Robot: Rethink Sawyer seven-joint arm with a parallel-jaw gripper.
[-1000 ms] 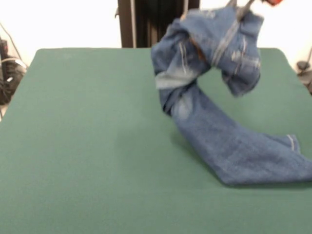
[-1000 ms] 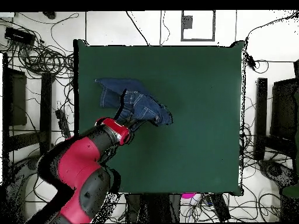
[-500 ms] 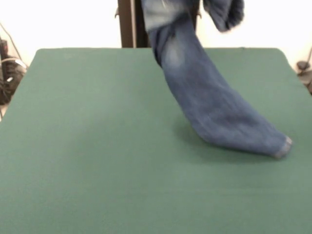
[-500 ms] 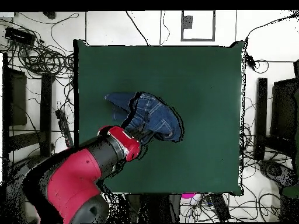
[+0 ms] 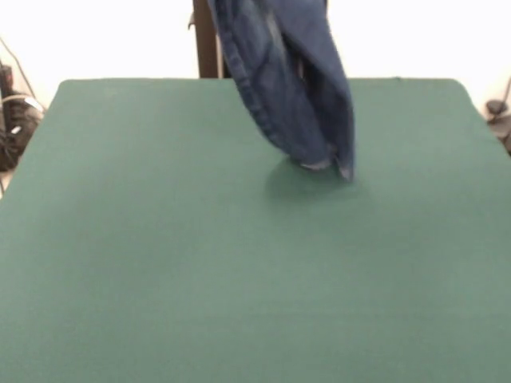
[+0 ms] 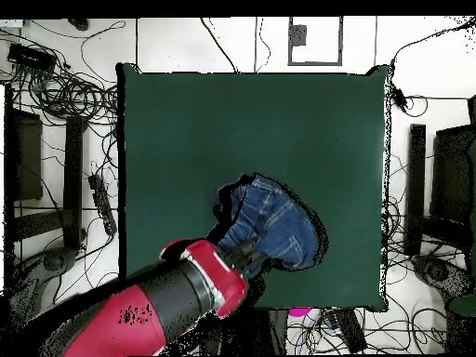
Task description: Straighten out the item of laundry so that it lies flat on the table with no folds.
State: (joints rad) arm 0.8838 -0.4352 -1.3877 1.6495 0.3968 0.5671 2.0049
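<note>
The jeans (image 5: 291,88) hang bunched from the top centre of the front view, hems just above or touching the green table (image 5: 160,263), and overhead we see them (image 6: 274,228) held by the red arm (image 6: 158,307), its gripper nearly closed on them.

A: Front view bright, backdrop behind the table (image 5: 160,263) blown out white. Light even, from above.

B: Soft shadow on the felt just under the hanging jeans (image 5: 291,88). Denim smeared with motion blur; overhead the jeans (image 6: 274,228) look sharper.
</note>
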